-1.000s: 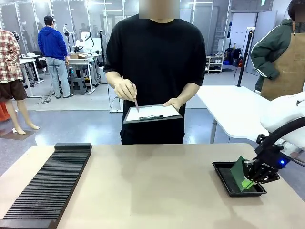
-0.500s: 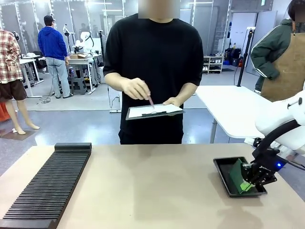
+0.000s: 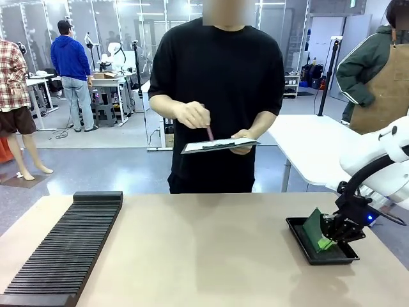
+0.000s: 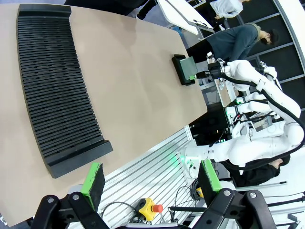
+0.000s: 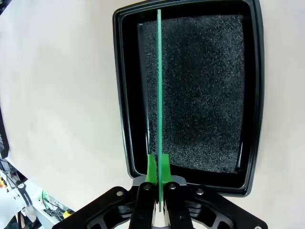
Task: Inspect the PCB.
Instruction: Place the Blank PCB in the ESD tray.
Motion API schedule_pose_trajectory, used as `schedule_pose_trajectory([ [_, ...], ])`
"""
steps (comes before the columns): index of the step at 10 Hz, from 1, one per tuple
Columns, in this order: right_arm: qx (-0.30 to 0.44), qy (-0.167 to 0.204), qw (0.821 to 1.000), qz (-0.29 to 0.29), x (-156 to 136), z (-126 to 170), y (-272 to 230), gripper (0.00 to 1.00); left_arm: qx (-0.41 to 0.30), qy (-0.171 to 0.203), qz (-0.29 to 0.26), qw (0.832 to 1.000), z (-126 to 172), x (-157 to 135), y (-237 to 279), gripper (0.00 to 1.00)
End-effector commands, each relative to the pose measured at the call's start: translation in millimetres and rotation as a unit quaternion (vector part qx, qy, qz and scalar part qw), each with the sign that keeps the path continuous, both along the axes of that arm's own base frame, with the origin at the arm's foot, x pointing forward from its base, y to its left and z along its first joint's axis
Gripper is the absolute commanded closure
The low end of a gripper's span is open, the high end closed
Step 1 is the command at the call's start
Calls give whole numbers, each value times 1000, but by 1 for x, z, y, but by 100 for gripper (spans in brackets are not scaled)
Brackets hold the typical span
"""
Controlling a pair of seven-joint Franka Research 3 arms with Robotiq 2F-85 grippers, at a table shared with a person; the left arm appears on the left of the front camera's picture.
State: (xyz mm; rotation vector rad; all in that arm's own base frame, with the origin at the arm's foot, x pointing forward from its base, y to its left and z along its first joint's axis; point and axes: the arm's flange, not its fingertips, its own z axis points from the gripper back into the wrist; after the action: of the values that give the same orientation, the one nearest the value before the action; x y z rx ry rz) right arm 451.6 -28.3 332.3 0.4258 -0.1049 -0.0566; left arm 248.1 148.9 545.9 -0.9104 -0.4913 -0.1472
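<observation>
Near the right edge of the beige table [image 3: 211, 249], the shallow black rectangular tray [image 3: 300, 238] with its dark foam lining is seen, and above it the thin green PCB [image 3: 313, 227] is held on edge, tilted, its lower end within the tray's outline. The right gripper [image 3: 327, 240] is clamped on the board's lower edge; in the right wrist view the green pads [image 5: 152, 168] are pressed flat against both faces of the PCB [image 5: 158, 81], which appears as a narrow green line over the tray [image 5: 257, 95]. Whether the board's far edge touches the foam cannot be settled, perhaps just clear of it.

No brand, label or print can be read on the board, the tray or the paper at this size.

Along the table's left edge a long black ribbed rack [image 3: 64, 246] is laid. The left gripper [image 4: 150, 176] is seen in the left wrist view with its jaws spread wide, nothing between them, well off the table's near edge.

Beyond the far edge, a clipboard with white paper [image 3: 220, 146] is held by a person in a black top, a pen [image 3: 209, 132] in the other hand [image 3: 190, 115].

Compared with a second ago, the board has been lowered and stood more upright, the right arm brought slightly down, and the person has shifted toward the right, clipboard tipped flatter.
</observation>
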Motion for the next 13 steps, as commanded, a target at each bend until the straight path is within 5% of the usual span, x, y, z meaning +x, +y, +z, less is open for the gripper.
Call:
schedule_pose_trajectory([
  [1,8,-3,1000,7,6,-4,-1,98,3,1,-1,1000,1,0,-2,0],
  [2,14,-4,1000,5,6,-3,-2,98,3,1,-1,1000,1,0,-2,0],
  [6,10,5,1000,3,4,-3,1,4,3,1,-1,1000,1,0,-2,0],
  [13,-32,-3,999,-14,0,20,0,0,3,1,-1,1000,1,0,-2,0],
])
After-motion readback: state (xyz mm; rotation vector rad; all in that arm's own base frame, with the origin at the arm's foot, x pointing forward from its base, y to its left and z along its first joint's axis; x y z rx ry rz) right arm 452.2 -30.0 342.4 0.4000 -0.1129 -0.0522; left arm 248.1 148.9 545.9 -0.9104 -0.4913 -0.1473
